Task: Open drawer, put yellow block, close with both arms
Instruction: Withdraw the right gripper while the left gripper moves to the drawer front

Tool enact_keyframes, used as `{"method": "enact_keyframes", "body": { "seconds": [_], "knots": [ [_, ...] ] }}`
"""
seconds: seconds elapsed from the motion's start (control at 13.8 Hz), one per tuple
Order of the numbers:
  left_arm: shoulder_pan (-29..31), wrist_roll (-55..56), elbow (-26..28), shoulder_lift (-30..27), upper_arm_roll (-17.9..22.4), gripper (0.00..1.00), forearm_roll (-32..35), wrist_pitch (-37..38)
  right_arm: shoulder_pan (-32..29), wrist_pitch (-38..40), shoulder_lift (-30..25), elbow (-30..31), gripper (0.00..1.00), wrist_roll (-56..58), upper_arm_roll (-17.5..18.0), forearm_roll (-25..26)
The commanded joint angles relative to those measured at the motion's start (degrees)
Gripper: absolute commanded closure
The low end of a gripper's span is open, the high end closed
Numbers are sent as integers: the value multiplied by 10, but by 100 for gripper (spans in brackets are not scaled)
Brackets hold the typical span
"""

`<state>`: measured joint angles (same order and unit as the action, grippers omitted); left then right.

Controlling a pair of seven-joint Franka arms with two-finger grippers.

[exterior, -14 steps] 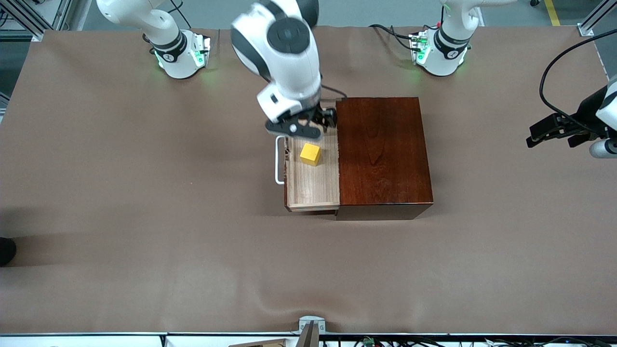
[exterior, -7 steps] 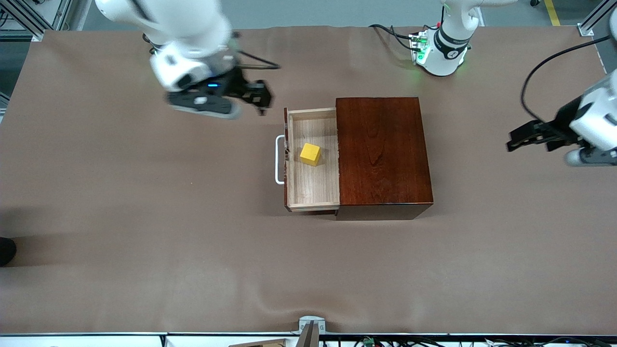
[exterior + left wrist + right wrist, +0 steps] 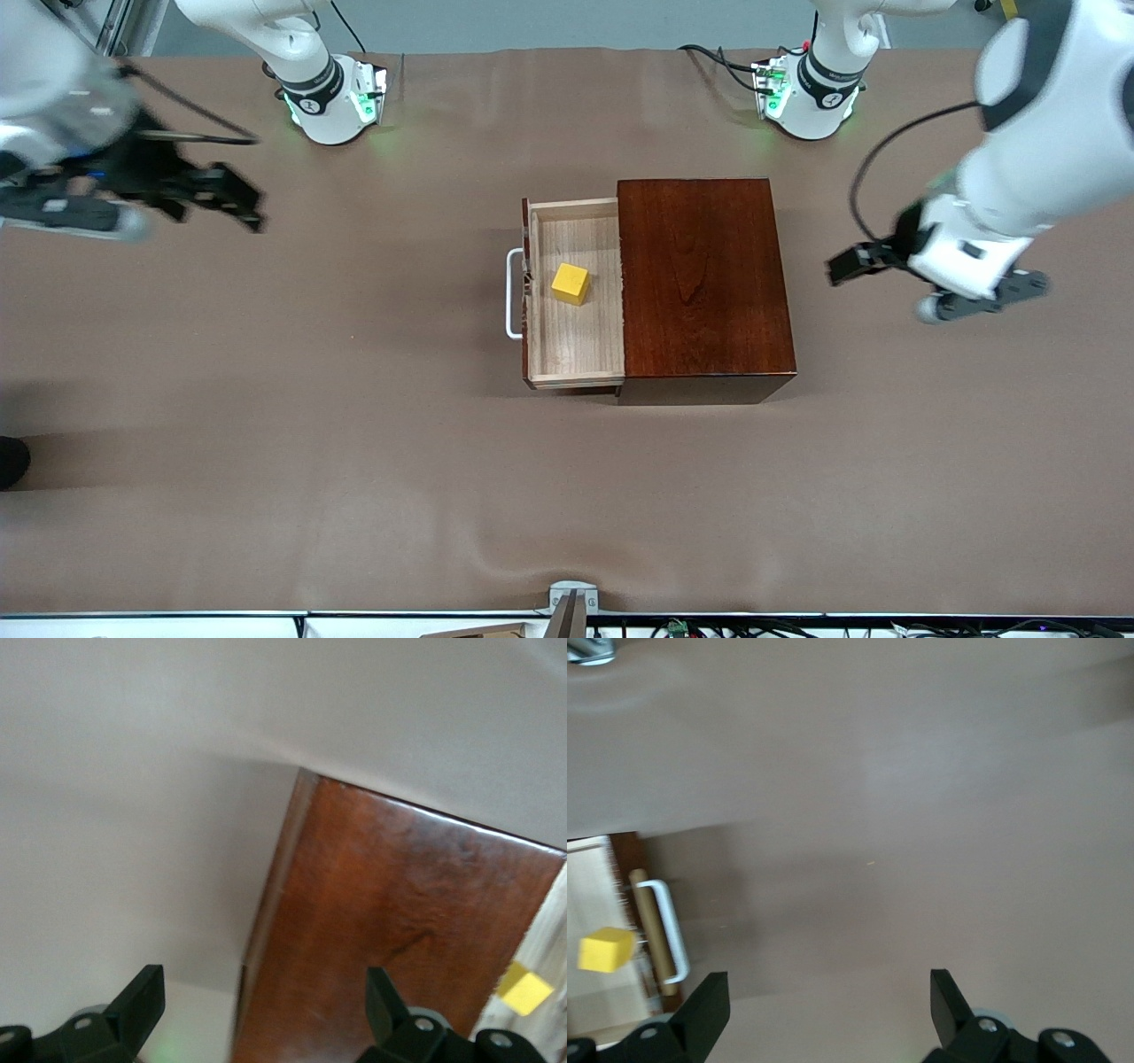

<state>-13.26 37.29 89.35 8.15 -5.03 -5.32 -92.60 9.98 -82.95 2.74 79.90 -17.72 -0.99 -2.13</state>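
I see the drawer (image 3: 574, 292) pulled out of the wooden box (image 3: 702, 279), with the yellow block (image 3: 570, 283) lying inside it. My right gripper (image 3: 232, 197) hangs over the table (image 3: 354, 399) toward its own end, fingers apart. My left gripper (image 3: 852, 264) hovers beside the box, also spread.

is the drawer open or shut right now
Open. The drawer is pulled out of the wooden box, its pale inside showing, with the yellow block sitting in it.

A brown cloth (image 3: 266, 425) covers the whole table, lightly rippled near the front camera. Grey floor (image 3: 620, 22) shows above it, with aluminium framing (image 3: 1085, 35) at the corners.
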Motion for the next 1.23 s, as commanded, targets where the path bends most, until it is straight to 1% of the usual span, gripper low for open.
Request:
{"method": "enact_keyframes", "body": {
  "seconds": [0.0, 0.07, 0.22, 0.43, 0.51, 0.58, 0.72, 0.87, 1.01, 1.16],
  "knots": [
    [-90, 142, -31, 49, 4, 0, -2, 8, -53, -3, -20, 24, 0, 77, -8, 9],
    [-124, 188, -54, 76, 5, 0, 3, 8, -77, -5, -19, 24, 0, 97, -9, 9],
    [-164, 288, -95, 120, 5, 0, 15, 8, -110, -8, -15, 25, 0, 126, -9, 9],
    [-231, 399, -136, 168, 5, 0, 16, -3, -121, -10, -14, 28, 0, 126, -10, 10],
    [-246, 436, -146, 184, 6, 0, 15, -20, -120, -19, -16, 39, 0, 126, -9, 14],
    [-261, 477, -148, 195, 5, 0, 15, -42, -120, -30, -20, 53, 0, 126, -9, 19],
    [-300, 549, -150, 211, 11, 0, 16, -56, -120, -34, -24, 60, 0, 126, -9, 20],
    [-314, 613, -150, 213, 12, 0, 16, -92, -120, -39, -24, 64, 0, 125, -9, 20],
    [-336, 685, -151, 225, 12, 0, 17, -127, -119, -58, -32, 85, 0, 125, -9, 20],
    [-350, 759, -153, 240, 14, 0, 17, -165, -119, -56, -33, 83, 0, 124, -7, 20]
  ]
}}
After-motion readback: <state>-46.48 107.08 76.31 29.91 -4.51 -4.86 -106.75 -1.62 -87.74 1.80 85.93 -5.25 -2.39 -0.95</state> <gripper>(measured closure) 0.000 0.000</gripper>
